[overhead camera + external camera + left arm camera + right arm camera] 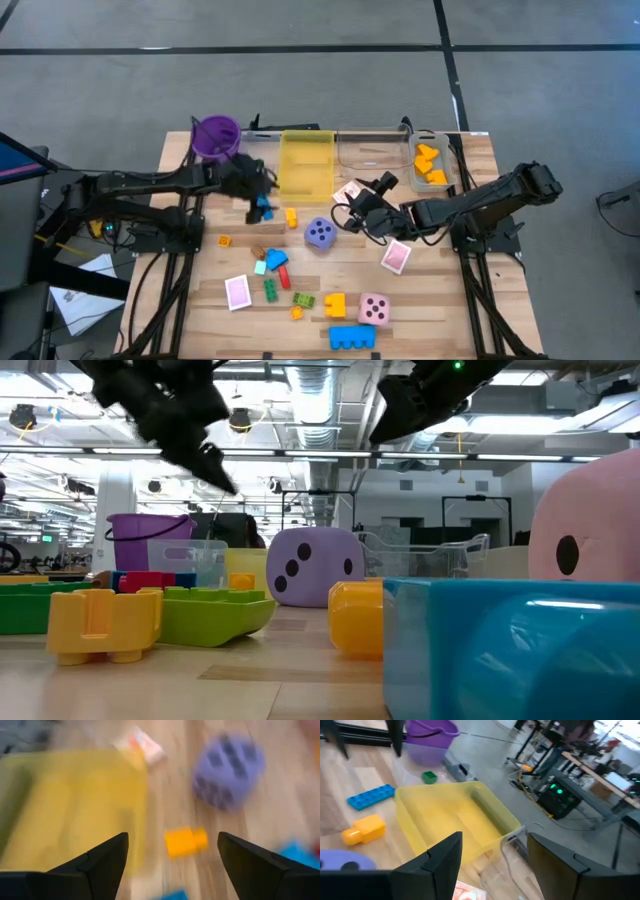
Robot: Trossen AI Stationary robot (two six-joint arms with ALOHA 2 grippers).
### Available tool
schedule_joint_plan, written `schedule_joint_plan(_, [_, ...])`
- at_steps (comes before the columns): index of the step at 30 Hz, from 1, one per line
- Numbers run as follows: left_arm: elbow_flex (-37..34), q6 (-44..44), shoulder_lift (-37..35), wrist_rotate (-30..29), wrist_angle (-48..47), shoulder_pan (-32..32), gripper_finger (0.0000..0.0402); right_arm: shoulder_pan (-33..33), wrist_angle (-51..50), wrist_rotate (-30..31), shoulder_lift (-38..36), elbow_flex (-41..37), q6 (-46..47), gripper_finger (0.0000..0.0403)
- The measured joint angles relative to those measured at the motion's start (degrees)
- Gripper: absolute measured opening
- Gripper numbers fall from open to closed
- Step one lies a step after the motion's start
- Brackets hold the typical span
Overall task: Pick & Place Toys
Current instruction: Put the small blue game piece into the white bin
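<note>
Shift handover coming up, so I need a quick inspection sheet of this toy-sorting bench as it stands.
Surface: wooden table, toys scattered.
Job's things: purple die, pink die, blue brick, playing card loose; orange bricks in clear bin; yellow bin empty.
Clutter: purple cup.
Grippers: left gripper jaws open, empty, beside yellow bin; right gripper jaws apart, empty.
Cables: on both arm stands.
Surroundings: grey floor.

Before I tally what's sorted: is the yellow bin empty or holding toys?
Empty as far as shown: the yellow bin shows only bare floor in the high view and the right wrist view.
</note>
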Motion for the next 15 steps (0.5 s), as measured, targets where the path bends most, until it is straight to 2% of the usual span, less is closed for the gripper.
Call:
schedule_joint_plan(4, [-4.8,9.0,0.6,-3.7,-3.6,-4.2,0.0300,-0.1,0.1,-0.2,0.0,0.0,-0.1,0.0217])
schedule_joint_plan(6, [-6.5,13.5,0.6,-6.8,-6.8,-6.2,0.0300,-0.4,0.4,-0.2,0.0,0.0,-0.1,0.0217])
schedule_joint_plan(10, [-7.7,22.5,0.6,-13.7,-7.4,-8.9,0.0300,-1.2,0.7,-0.2,0.0,0.0,-0.1,0.0217])
schedule_joint_plan(15, [-7.6,29.2,1.3,-14.9,-4.4,-9.4,0.0300,-2.3,1.3,-2.1,0.0,0.0,0.0,0.0217])
